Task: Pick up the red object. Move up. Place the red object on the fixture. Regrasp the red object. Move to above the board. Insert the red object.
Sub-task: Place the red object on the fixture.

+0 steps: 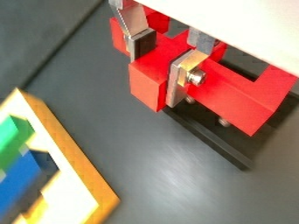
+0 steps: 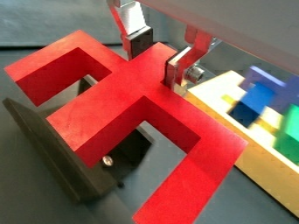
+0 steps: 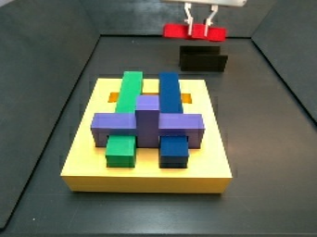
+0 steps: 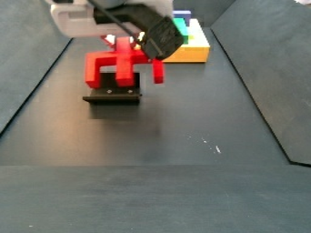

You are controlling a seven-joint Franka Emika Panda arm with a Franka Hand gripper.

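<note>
Board: the yellow board lies on the dark floor, nearest the camera in a side view and well apart from the fixture. Its corner shows in both wrist views.
Blocks on board: a purple block sits across the middle, with a long green block and a long blue block running under it, and 2 short ends, green and blue, at the near edge. Orange slots show beside the long blocks.
Fixture: the fixture stands at the far end of the floor; in a side view it sits right under the red piece.
Red piece: the red piece is at the fixture, its legs spread over the dark bracket in a wrist view. Whether it rests on the fixture or hangs just above it, I cannot tell. In a side view it shows just above the fixture's top.
Gripper: the gripper is above the fixture, clamped on the red piece's centre stub, with 1 silver finger flat on each side. It shows too in a wrist view and in both side views.
</note>
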